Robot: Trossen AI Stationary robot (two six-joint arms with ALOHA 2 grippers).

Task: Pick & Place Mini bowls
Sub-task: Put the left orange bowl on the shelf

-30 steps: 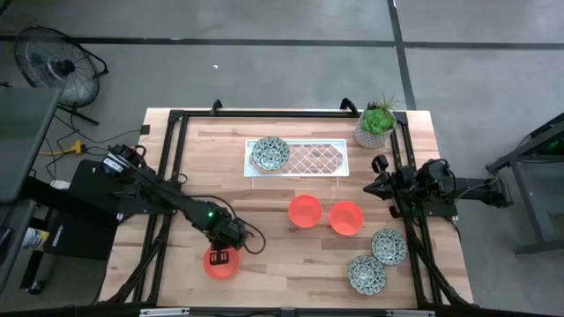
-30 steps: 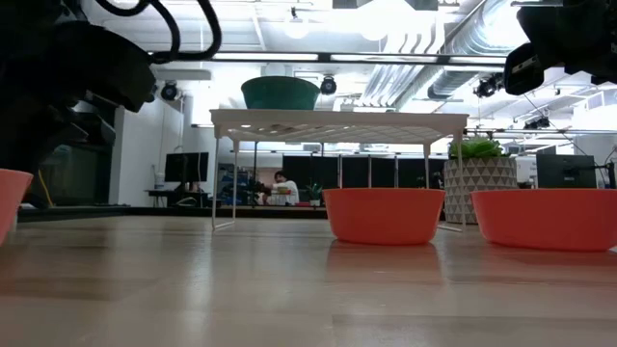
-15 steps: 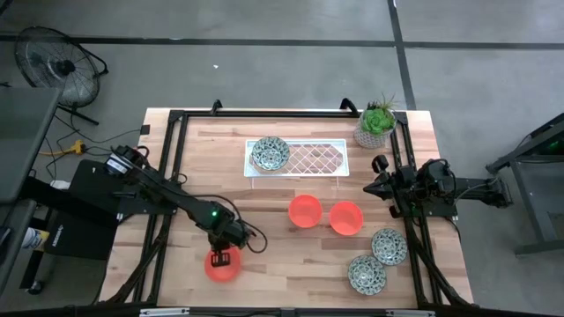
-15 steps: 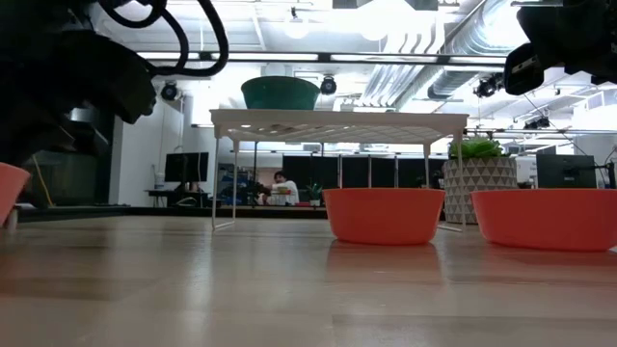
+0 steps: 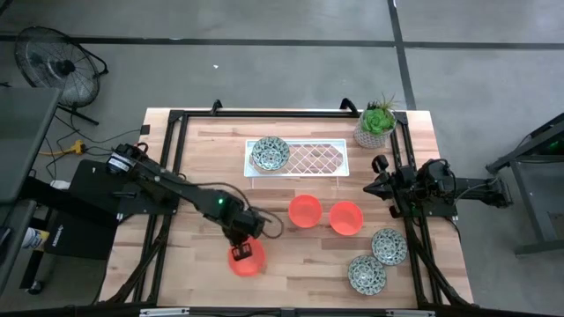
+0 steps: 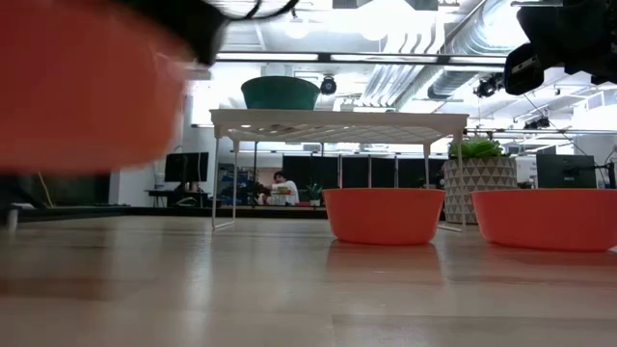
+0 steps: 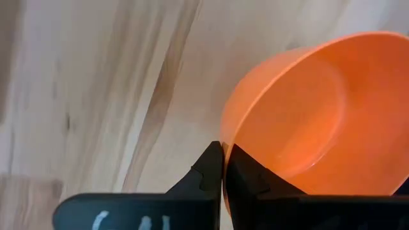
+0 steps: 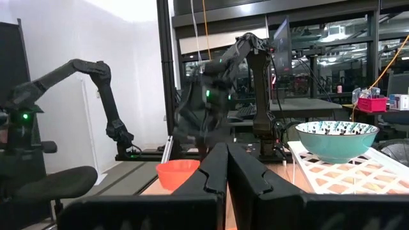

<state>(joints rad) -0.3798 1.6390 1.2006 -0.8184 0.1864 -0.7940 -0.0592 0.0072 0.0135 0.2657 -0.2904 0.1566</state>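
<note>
The wooden table (image 5: 203,158) fills the middle of the high view. On it, in the upper centre, stands a white wire rack (image 5: 308,158), and one mosaic bowl (image 5: 270,154) sits on the rack's left end; nothing shows inside it from above. A potted plant (image 5: 375,123) stands at the table's upper right.

The left arm reaches in from the left of the high view, and the left gripper (image 5: 243,254) sits low and centre-left, pinched onto the rim of an orange bowl (image 5: 246,259). The left wrist view shows what the overhead one cannot: the two dark fingers (image 7: 206,174) are closed tight with the bowl's wall between them, and the bowl's inside is bare. In the low view this bowl is a large blur in the upper left, clear of the tabletop.

Two more orange bowls (image 5: 306,212) (image 5: 346,217) stand just beside each other right of centre, both holding nothing. Two mosaic bowls (image 5: 388,246) (image 5: 367,274) lie close together at the lower right.

The right gripper (image 5: 377,187) waits at the table's right edge, level with the rack; the right wrist view shows its fingers (image 8: 214,169) pressed together on nothing.
</note>
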